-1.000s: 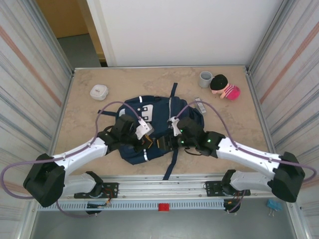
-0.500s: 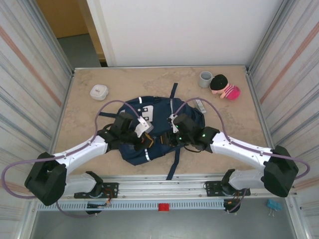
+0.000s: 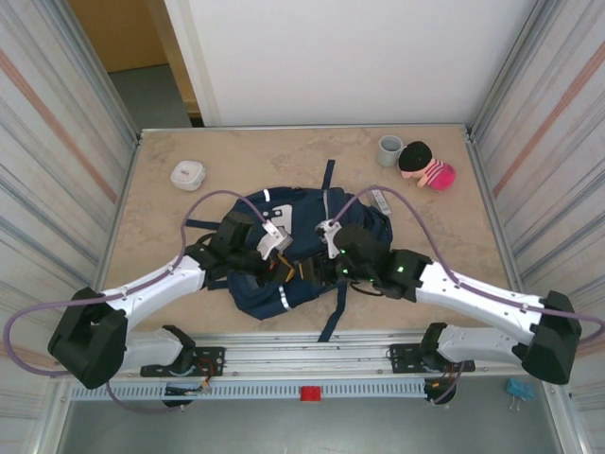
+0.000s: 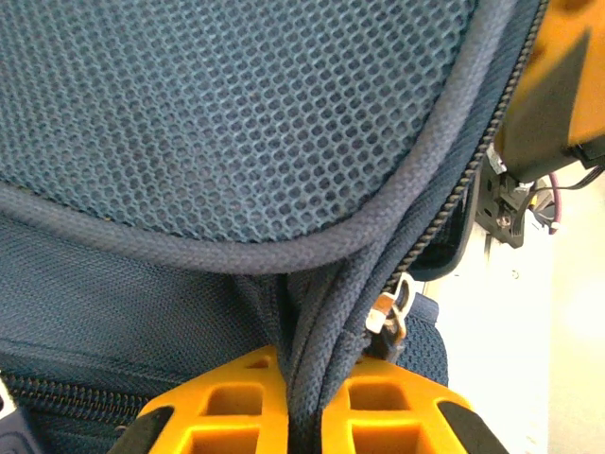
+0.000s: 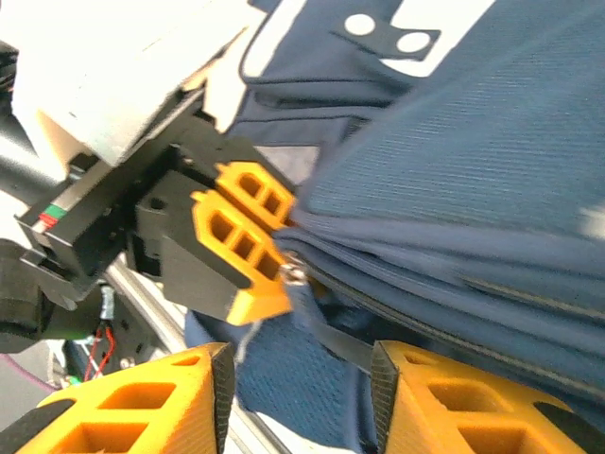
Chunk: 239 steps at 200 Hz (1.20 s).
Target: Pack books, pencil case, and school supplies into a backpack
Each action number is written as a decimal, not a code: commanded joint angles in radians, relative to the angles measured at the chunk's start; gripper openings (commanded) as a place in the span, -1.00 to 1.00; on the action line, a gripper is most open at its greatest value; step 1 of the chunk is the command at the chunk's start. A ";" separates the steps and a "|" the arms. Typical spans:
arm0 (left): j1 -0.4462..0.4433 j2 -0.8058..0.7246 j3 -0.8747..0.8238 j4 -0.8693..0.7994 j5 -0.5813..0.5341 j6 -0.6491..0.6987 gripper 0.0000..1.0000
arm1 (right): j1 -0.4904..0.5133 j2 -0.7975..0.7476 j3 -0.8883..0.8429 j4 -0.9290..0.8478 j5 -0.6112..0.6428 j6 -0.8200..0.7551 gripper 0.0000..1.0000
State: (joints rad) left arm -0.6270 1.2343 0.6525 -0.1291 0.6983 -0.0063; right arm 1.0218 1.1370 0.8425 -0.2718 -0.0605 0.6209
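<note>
One backpack (image 3: 304,219), one cup (image 3: 389,149), one doll (image 3: 425,166), one white box (image 3: 187,174)

Both arms are built of white link shells joined by black joint housings: the left arm (image 3: 151,284) and the right arm (image 3: 473,295). Each is ended at the shoulder by a bulky black motor block, and a thin purple cable (image 3: 203,201) is looped along each. Small green lights (image 3: 397,269) are seen on the right arm's black wrist housings. White angular camera mounts (image 3: 273,237) are carried at the wrists. The left gripper (image 4: 307,378) and the right gripper (image 5: 298,369) are fitted with orange plastic fingers (image 5: 244,244), pierced by rectangular cut-outs and backed with black. Red and green markings (image 5: 47,216) are borne on the left gripper's black body, with thin red wires (image 5: 102,336) below
</note>
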 commanded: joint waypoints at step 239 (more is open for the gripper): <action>0.005 -0.021 0.013 0.175 0.137 -0.160 -1.00 | 0.008 0.050 0.048 -0.128 0.187 0.075 -0.25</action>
State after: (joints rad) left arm -0.6106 1.2362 0.6476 -0.0631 0.7109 -0.1104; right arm 1.0443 1.2980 0.9497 -0.4072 0.1734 0.6983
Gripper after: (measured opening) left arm 0.099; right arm 0.351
